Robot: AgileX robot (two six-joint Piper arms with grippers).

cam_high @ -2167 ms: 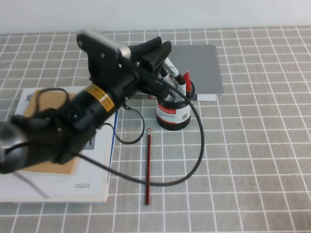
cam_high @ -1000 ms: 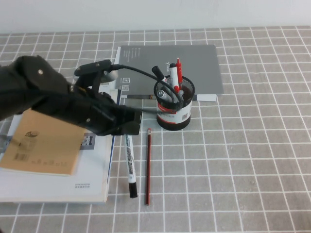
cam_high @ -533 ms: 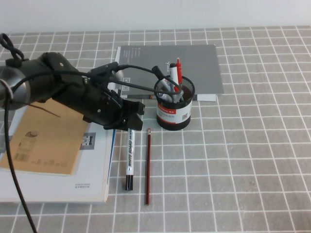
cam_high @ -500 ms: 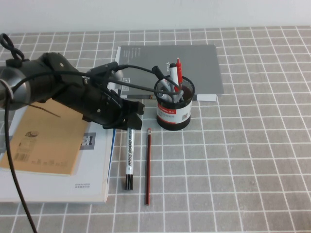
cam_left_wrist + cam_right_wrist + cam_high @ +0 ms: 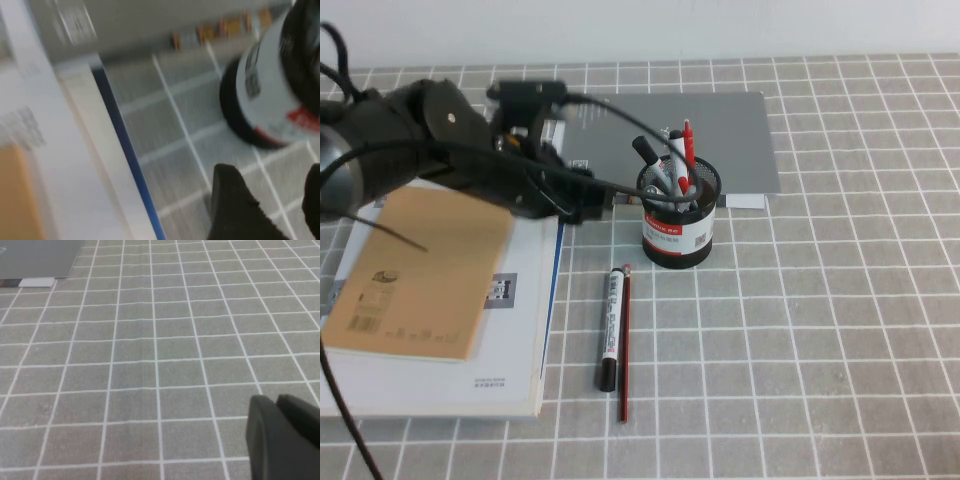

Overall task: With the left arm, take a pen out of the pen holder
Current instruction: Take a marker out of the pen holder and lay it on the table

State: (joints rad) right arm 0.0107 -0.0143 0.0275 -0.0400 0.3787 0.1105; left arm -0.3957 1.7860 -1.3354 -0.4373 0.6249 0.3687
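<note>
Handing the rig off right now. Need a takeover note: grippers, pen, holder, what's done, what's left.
Left gripper: open, empty, raised above the tiles by the edge of the book stack, left of the pen holder.
Right gripper: low over bare tiles, out of the high view.
Marker: flat on the table in front of the holder, close beside the red pencil. The other pens stand in the holder.
Done: one pen is out and released.
Left: probably only parking the left arm.
</note>
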